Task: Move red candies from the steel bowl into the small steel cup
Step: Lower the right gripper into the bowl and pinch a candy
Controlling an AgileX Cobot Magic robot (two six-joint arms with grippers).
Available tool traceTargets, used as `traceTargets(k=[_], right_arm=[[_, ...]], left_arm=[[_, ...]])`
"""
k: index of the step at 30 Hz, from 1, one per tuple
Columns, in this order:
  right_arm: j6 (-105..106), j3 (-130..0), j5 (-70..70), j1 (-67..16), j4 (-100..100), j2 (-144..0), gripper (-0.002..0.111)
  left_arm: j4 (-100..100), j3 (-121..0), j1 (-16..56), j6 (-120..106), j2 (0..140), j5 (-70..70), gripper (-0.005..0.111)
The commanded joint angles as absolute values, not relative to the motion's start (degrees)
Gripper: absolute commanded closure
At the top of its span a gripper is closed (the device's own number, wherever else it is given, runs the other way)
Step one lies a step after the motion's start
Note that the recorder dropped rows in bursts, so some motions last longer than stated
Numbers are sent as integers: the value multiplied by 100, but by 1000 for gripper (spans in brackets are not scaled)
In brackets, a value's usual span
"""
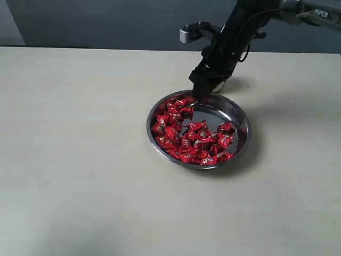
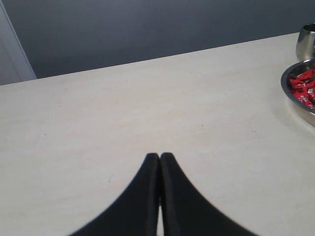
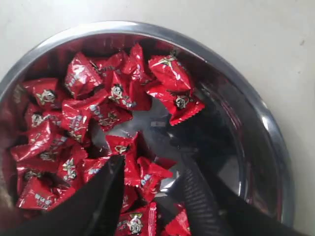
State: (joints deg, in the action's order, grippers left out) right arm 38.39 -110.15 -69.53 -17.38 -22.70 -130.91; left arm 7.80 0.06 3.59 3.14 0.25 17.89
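The steel bowl sits right of the table's middle, with a heap of red candies filling its left and near side. My right gripper hangs over the bowl's far rim, and it is open. In the right wrist view its fingers straddle red candies low in the bowl without holding any. The small steel cup stands just behind the bowl; in the exterior view the right arm hides most of it. My left gripper is shut on nothing above bare table.
The pale table stretches wide to the left and in front of the bowl. A dark wall runs behind its far edge.
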Motion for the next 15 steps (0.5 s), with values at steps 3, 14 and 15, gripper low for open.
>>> traceTargets(k=[3, 14, 15], right_arm=[[3433, -11001, -6996, -1742, -2171, -13391, 69], [2693, -10746, -6996, -2038, -1964, -13439, 69], [2765, -10664, -6996, -2075, -1934, -13450, 69]], left_arm=[[777, 0, 419, 346, 0, 1769, 106], [777, 0, 419, 346, 0, 1769, 106], [777, 0, 419, 346, 0, 1769, 106]])
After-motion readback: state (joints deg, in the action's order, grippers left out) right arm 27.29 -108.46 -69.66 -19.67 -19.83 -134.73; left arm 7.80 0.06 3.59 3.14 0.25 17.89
